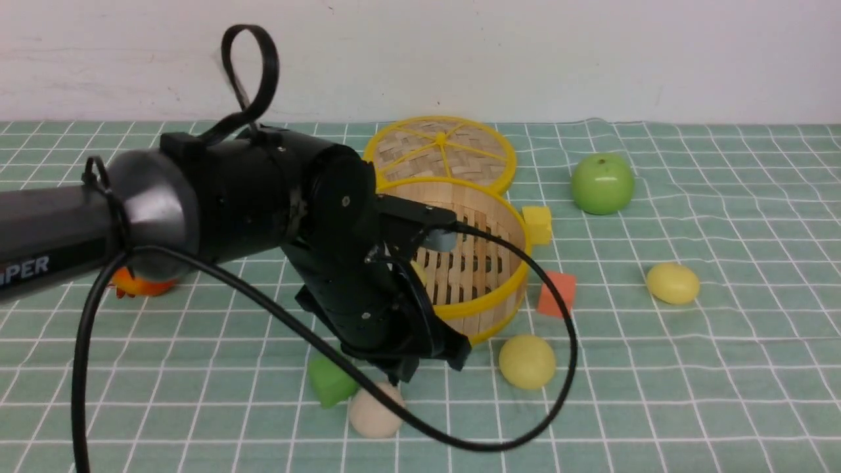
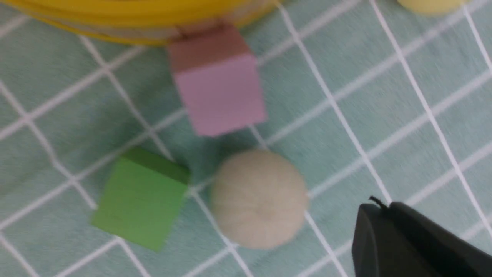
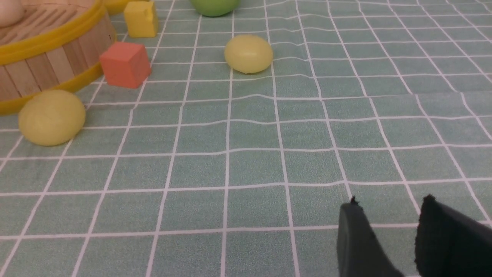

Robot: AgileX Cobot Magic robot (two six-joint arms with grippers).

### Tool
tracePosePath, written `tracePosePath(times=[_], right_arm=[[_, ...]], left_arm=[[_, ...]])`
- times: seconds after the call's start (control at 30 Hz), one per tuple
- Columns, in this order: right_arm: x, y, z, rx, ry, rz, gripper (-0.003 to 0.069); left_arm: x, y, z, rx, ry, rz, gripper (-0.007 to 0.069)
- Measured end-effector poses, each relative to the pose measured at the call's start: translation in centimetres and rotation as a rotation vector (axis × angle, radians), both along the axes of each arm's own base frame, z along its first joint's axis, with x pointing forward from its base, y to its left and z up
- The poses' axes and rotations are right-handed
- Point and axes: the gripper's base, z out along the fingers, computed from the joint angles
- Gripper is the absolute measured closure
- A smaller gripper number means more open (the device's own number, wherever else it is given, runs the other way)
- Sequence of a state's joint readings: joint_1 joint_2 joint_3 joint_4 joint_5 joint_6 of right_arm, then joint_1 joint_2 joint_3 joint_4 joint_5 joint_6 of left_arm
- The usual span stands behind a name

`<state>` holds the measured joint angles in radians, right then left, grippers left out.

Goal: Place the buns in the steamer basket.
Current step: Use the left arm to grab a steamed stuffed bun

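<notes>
Bright, even overhead light, soft faint shadows, no glare. Front view sharp. Left wrist view motion-blurred: pink cube (image 2: pixel 219 82) and beige bun (image 2: pixel 258 198) smeared, soft-edged. Right wrist view crisp.

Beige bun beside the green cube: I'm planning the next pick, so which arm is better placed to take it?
Left. The left gripper hangs just above the beige bun, which shows close in its wrist view. The right gripper sits over the cloth, nearer a yellow bun.
</notes>
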<state>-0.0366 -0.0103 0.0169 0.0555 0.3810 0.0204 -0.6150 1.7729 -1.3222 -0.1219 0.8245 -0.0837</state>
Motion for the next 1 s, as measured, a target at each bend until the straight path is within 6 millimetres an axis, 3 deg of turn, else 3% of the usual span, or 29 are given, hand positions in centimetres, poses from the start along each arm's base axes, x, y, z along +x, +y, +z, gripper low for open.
tracePosePath(times=[0.2, 0.33, 0.73, 0.87, 1.0], right_arm=[[0.0, 0.0, 0.0, 0.000, 0.000, 0.000, 0.0419], [0.0, 0.0, 0.0, 0.000, 0.000, 0.000, 0.0419], [0.0, 0.0, 0.0, -0.001, 0.000, 0.000, 0.0419], [0.0, 0.0, 0.0, -0.001, 0.000, 0.000, 0.0419], [0.0, 0.0, 0.0, -0.001, 0.000, 0.000, 0.0419]], left_arm=[[1.0, 0.9, -1.6, 0.037, 0.042, 0.033, 0.0373], [1.2, 0.7, -2.5, 0.050, 0.063, 0.035, 0.0318], [1.6, 0.7, -4.1, 0.093, 0.083, 0.024, 0.0309], [1.8, 0.6, -5.2, 0.115, 0.099, 0.020, 0.0341], [1.8, 0.6, -5.5, 0.123, 0.108, 0.019, 0.0420]])
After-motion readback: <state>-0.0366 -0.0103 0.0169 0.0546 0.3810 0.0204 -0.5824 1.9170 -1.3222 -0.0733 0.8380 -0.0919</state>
